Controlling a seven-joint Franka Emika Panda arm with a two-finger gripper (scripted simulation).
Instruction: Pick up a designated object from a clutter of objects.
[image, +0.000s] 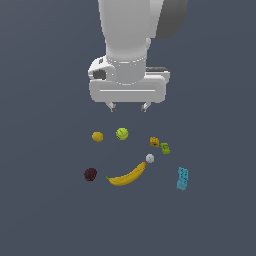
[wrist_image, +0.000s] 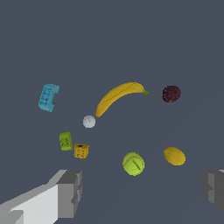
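1. White ball (image: 150, 158) is the target: it sits right of centre in the exterior view, touching or just beside the upper tip of the banana (image: 128, 175).
2. Going left to right in that view: maroon ball (image: 90, 174) at lower left, orange ball (image: 98, 136), green ball (image: 122, 133), then the banana and white ball, the orange block (image: 154, 142) and green block (image: 165, 148) just beside each other, and the cyan block (image: 182, 178) far right.
3. Gripper (image: 128, 107) hangs above the clutter at upper centre, fingers spread wide and holding nothing; both fingers (wrist_image: 70, 192) frame the lower corners of the wrist view.
4. Handling, as a judgement: the ball looks small, light, rigid and smooth, so it may roll or squirt out if pinched off-centre.
5. Best hold is probably across its widest part, fingers closing along a line that misses the banana tip, since contact there could nudge the ball.
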